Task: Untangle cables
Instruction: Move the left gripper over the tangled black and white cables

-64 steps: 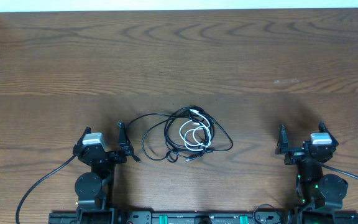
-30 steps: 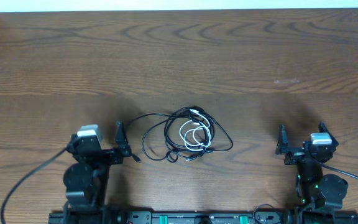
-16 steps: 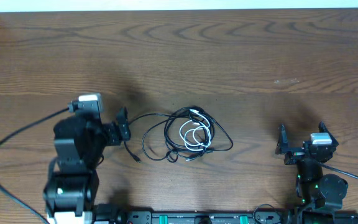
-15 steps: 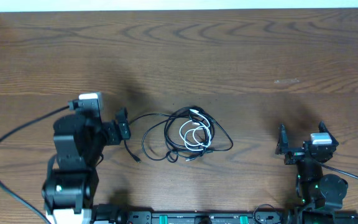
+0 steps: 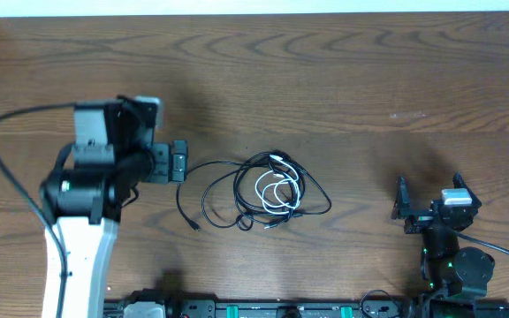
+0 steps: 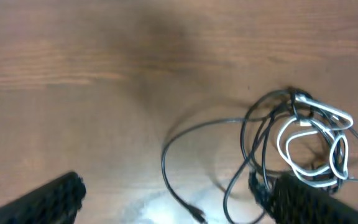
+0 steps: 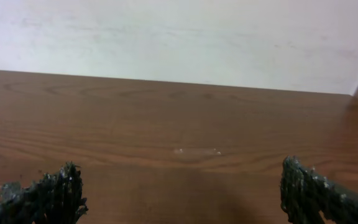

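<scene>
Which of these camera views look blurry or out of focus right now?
Overhead: the left arm is smeared by motion, while the cables are sharp. Left wrist: the whole frame is soft, wood grain streaked, cables legible. Right wrist: the table grain is fairly crisp, the fingers dark and fuzzy in the bottom corners.

The table [image 5: 325, 71] looked like dark brown wood with a strong wavy grain. It was smooth, with a low satin sheen that threw a pale smear of light in the left wrist view. The black cables [image 5: 272, 159] had a smooth, slightly shiny jacket, and the white cable [image 5: 279, 187] looked like glossy plastic. The fingers [image 7: 48, 193] of the right gripper [image 7: 179, 190] were matt black and properly rough, almost gritty-looking — same on the left gripper [image 6: 173, 199]. The left arm [image 5: 78, 256] had a smooth white plastic shell lower down and matt black housings up top. The wall [image 7: 179, 37] was flat, matt off-white.
</scene>
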Controlling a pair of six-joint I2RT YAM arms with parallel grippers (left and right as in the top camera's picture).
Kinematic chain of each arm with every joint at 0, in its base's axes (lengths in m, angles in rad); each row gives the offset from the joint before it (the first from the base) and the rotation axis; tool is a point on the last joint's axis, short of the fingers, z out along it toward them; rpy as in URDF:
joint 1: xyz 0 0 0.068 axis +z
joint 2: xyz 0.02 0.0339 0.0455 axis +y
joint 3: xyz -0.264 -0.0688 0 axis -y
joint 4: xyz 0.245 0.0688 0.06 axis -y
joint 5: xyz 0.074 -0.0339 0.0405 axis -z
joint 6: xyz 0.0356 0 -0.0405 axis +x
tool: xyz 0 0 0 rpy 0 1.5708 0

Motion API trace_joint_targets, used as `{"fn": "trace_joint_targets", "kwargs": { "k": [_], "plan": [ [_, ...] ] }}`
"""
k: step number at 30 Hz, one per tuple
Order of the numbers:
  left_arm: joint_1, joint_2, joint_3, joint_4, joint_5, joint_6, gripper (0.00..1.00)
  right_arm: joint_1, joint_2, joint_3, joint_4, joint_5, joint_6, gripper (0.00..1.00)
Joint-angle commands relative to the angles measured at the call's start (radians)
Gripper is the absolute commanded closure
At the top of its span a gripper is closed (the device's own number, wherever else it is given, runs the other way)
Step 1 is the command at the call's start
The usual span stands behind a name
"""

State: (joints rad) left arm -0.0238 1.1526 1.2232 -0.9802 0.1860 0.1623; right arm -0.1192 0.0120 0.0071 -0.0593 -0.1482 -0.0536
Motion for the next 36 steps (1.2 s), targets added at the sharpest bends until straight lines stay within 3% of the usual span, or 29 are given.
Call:
{"fn": "trace_joint_targets", "kwargs": {
  "k": [1,9,17,25,36],
  "plan": [
    [-0.050,0.080,0.087,-0.061,0.013,0.099,0.03,0.010,-0.005,-0.002,-0.004,0.000,0.016,0.01],
    [-0.221,0.215,0.106,-0.137,0.017,0.175,0.03,0.010,-0.005,-0.002,-0.004,0.000,0.016,0.01],
    [-0.345,0.309,0.106,-0.116,0.016,0.193,0.02,0.010,-0.005,-0.002,-0.004,0.000,0.016,0.01],
    [-0.362,0.365,0.106,0.002,0.017,0.065,0.03,0.010,-0.005,-0.002,-0.004,0.000,0.016,0.01],
    [-0.362,0.429,0.106,0.018,0.069,0.044,0.02,0.010,-0.005,-0.002,-0.004,0.000,0.016,0.01]
  ]
}}
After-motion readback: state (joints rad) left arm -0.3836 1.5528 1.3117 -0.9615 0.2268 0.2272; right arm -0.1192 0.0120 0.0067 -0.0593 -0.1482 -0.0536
